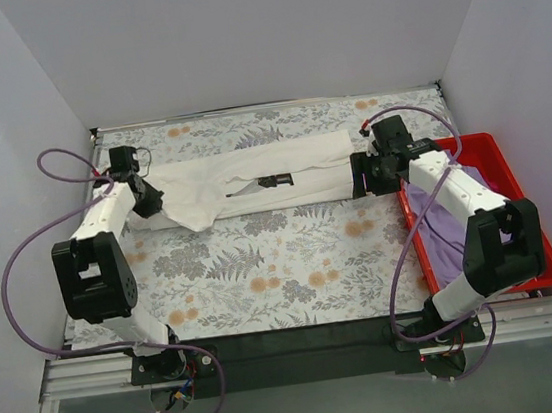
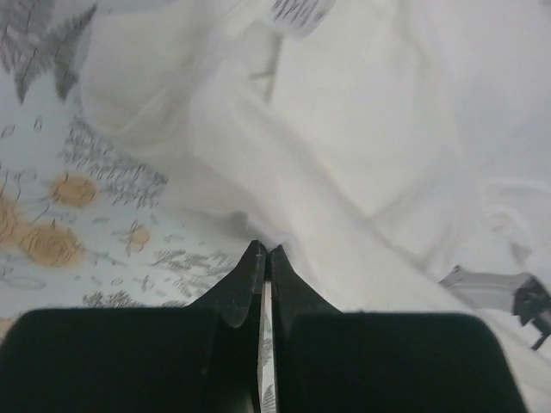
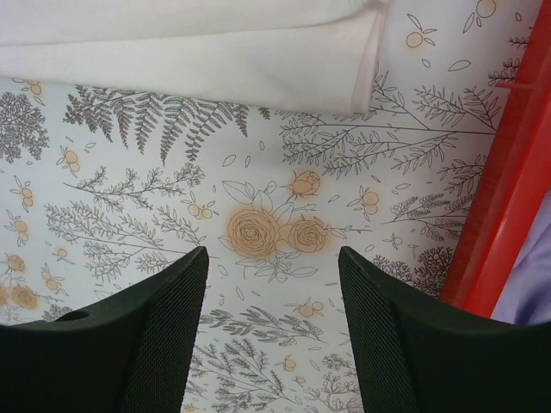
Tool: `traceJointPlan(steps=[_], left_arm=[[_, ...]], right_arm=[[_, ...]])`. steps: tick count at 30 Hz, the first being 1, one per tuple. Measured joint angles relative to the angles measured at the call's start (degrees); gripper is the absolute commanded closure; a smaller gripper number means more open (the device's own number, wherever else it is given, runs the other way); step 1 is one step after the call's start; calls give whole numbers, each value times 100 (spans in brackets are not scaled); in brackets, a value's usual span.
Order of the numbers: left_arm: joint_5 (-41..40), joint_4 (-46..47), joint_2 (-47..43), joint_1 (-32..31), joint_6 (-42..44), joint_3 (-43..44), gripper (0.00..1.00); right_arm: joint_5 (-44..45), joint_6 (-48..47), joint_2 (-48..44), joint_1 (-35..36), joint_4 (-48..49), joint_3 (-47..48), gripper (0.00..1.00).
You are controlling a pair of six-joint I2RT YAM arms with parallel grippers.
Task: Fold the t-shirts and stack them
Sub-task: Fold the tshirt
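Counted: two t-shirts, two grippers, one bin.

Spread as a long, rumpled band near the far edge of the counter, from close to the far-left corner toward the right edge: one white t-shirt. Near its middle, one small black graphic. Wider and more bunched at the left end, narrower and flatter at the right.

Heaped inside the one red bin at the right edge of the counter: one lavender t-shirt, well apart from the white one.

Beneath both, covering the counter: one floral tablecloth.

At the left end of the white t-shirt: the left gripper, clenched, fingertips pressed together on a fold of white cloth. Some cloth is nipped between them.

At the right end, just beside the bin's far-left corner: the right gripper, released, two fingers spread wide over bare tablecloth, grasping nothing. Just ahead of it, the white hem; to one side, the red wall with a sliver of lavender behind.
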Motion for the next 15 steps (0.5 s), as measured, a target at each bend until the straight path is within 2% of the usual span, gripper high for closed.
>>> traceJointPlan(steps=[8, 15], left_arm=[[164, 302, 1357, -46, 286, 1950, 100], [289, 459, 2173, -175, 382, 2712, 100]], right_arm=[[98, 2, -72, 0, 28, -59, 42], [151, 2, -72, 0, 37, -59, 42]])
